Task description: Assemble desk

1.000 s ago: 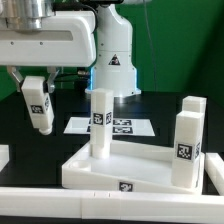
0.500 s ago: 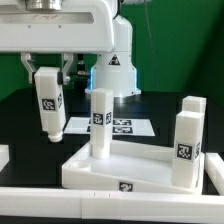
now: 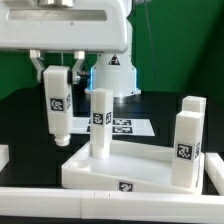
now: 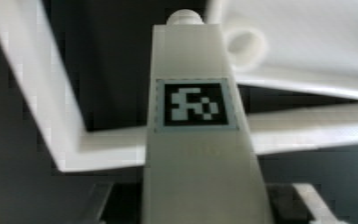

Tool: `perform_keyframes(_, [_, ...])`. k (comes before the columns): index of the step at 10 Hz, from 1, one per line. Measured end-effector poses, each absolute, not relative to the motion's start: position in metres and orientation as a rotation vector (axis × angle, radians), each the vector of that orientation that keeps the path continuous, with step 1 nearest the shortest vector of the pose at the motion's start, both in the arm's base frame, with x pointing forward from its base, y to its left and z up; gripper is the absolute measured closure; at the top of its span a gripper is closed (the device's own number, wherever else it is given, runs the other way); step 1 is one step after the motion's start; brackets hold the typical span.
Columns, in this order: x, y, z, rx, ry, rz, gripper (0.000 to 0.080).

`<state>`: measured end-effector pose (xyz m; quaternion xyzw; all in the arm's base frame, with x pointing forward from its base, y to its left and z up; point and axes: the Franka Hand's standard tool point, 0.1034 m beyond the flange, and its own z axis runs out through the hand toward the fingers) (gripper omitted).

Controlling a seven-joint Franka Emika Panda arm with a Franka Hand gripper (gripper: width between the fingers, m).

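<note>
Your gripper (image 3: 57, 72) is clamped on a tagged white leg (image 3: 57, 105), hanging upright in the air off the tabletop panel (image 3: 135, 165)'s left side in the exterior view. Keep the leg vertical, centre its tip over the round socket (image 4: 240, 44), then lower slowly before twisting.

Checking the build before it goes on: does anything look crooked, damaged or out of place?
Nothing stands out. The tabletop panel lies flat with three legs upright in it, at and. The end effector holds a fourth leg upright above the table, off the panel's corner on the exterior view's left.
</note>
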<state>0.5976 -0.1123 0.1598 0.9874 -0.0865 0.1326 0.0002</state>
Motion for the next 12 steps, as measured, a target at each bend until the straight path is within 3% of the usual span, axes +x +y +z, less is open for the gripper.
perform_keyframes(2, [0.617, -0.099, 0.16, 3.096, -0.236, 0.452, 0.0509])
perform_keyframes(12, [0.615, -0.094, 0.15, 3.08, -0.205, 0.467, 0.0509])
